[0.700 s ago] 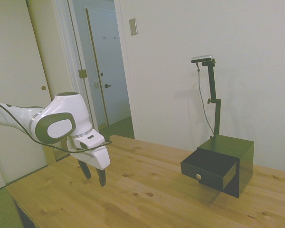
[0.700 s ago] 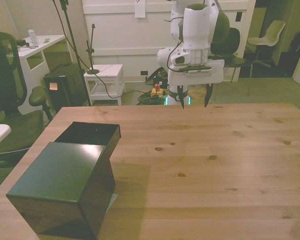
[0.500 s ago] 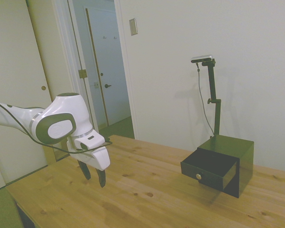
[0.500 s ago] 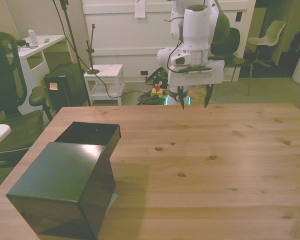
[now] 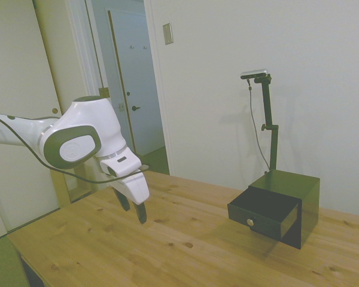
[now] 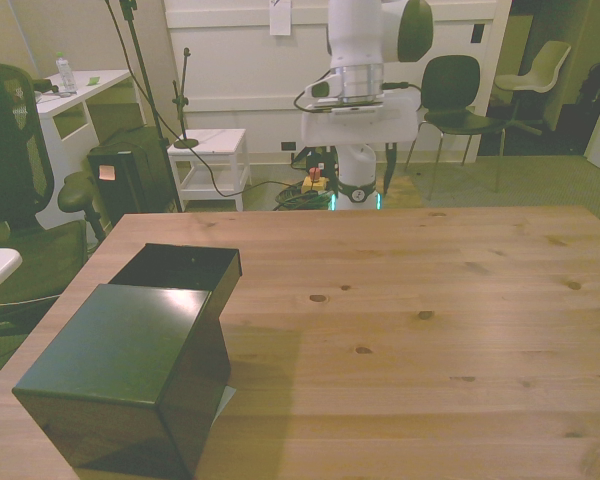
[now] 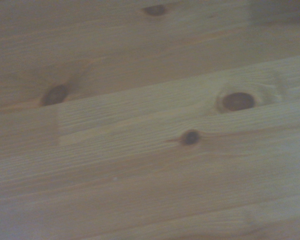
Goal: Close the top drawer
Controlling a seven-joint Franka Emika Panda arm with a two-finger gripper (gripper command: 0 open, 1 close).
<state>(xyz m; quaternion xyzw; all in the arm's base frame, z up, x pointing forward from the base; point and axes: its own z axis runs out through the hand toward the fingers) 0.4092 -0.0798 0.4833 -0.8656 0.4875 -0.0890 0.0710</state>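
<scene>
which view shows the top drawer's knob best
The side view: the top drawer faces that camera, pulled out of the cabinet, its pale knob plain. The front view sees only the open drawer's inside from behind, no knob. The wrist view shows only bare table.

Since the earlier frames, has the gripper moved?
Yes. In the side view the gripper has shifted toward the black cabinet; the top drawer remains pulled out, untouched.

My arm's shell (image 5: 78, 140) is smooth, glossy white plastic with grey insets. The table (image 6: 460, 320) is pale knotted wood, its grain plain in the wrist view. The cabinet (image 6: 130, 370) and top drawer (image 5: 260, 214) look smooth, faintly sheened black; the knob (image 5: 249, 222) pale gold.
</scene>
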